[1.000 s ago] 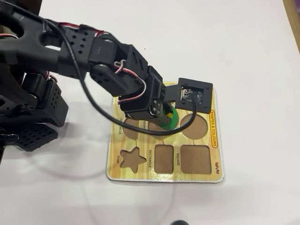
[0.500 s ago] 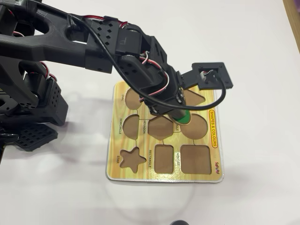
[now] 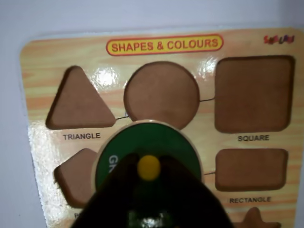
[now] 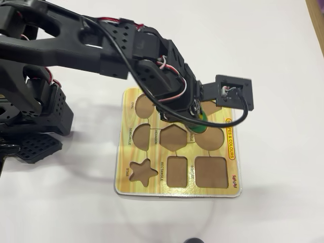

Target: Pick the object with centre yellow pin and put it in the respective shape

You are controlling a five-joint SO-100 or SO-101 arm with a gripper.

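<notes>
Your tool [image 3: 148,178] is pinching the yellow knob [image 3: 148,166] of the green disc [image 3: 147,147], carrying it low over the puzzle board [image 3: 42,66] on the white desk [image 4: 273,50]. Over the past second you have been swinging it from the hexagon side toward the board's title edge; its rim is now overlapping the near edge of the circle cut-out [image 3: 161,92], so a short advance looks enough before lowering.
</notes>
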